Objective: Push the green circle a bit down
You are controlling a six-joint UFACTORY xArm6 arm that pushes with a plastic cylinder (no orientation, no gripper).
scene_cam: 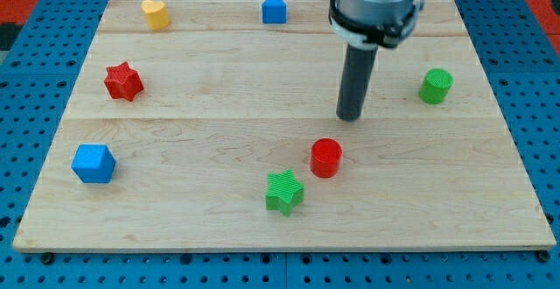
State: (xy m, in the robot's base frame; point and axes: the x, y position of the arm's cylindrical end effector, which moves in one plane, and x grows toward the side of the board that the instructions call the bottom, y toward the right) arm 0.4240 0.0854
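My tip (pixel 351 116) (touching nothing) left of green circle (pixel 435 87)

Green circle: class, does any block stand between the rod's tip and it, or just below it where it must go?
Nothing visible does. My tip is to the view's left of the green circle, with bare board between them. The board below the circle is bare too; the red circle lies well off to the left.

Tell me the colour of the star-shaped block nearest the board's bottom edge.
Green. The green star shows clearly in the camera view, just left of and below the red cylinder.
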